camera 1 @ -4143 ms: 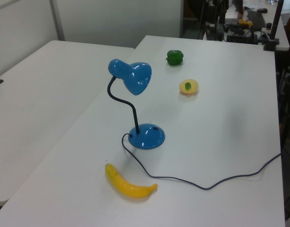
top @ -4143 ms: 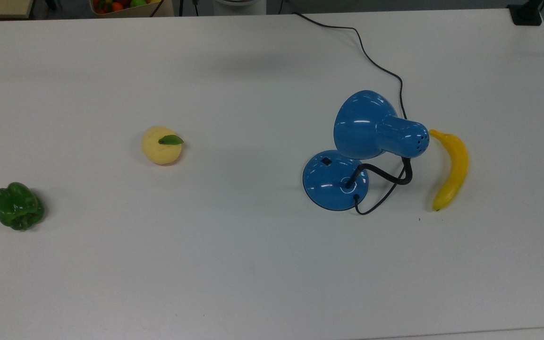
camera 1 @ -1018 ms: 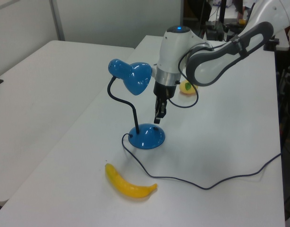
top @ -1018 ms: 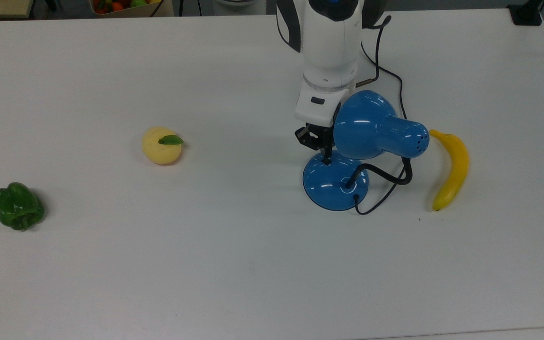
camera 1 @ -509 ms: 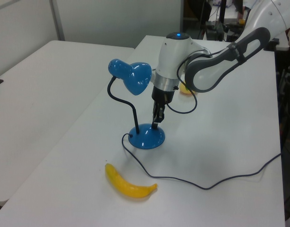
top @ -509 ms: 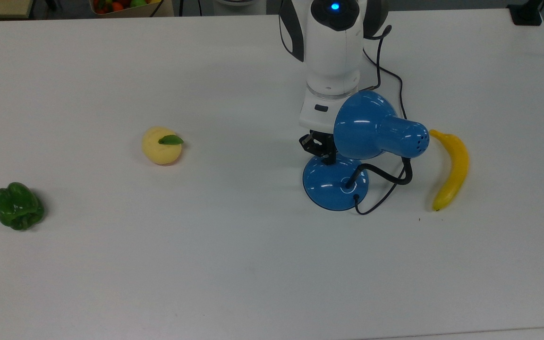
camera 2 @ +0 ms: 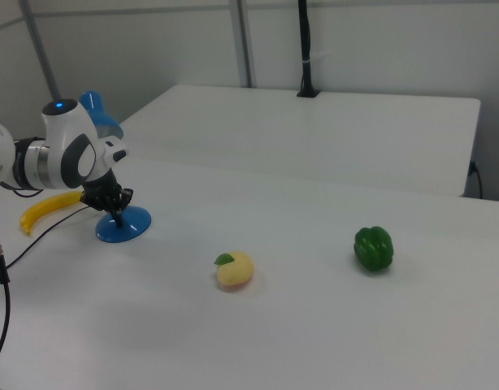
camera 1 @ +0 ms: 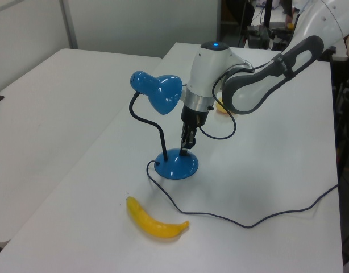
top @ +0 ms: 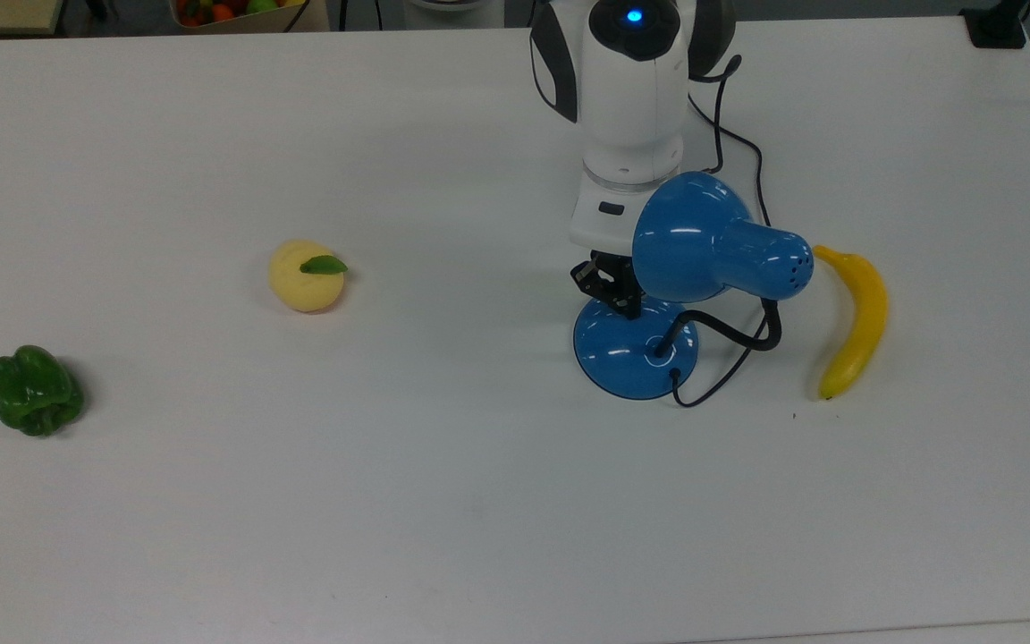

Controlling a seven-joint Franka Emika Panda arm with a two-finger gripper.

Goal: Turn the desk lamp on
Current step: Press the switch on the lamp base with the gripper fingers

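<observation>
Top view: desk lamp shade hides part of gripper, which sits over the base near banana.
Left view: fingers look pinched together, tip touching the base top.
Right view: arm hides most of the shade; gripper on base.

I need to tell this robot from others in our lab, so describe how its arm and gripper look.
The arm has rounded glossy white shells with dark grey bands at the joints. A small blue light glows on the top of the wrist housing. A white block with a small dark mark sits below it and carries the black two-finger gripper. A thin black cable loops beside the wrist.
</observation>
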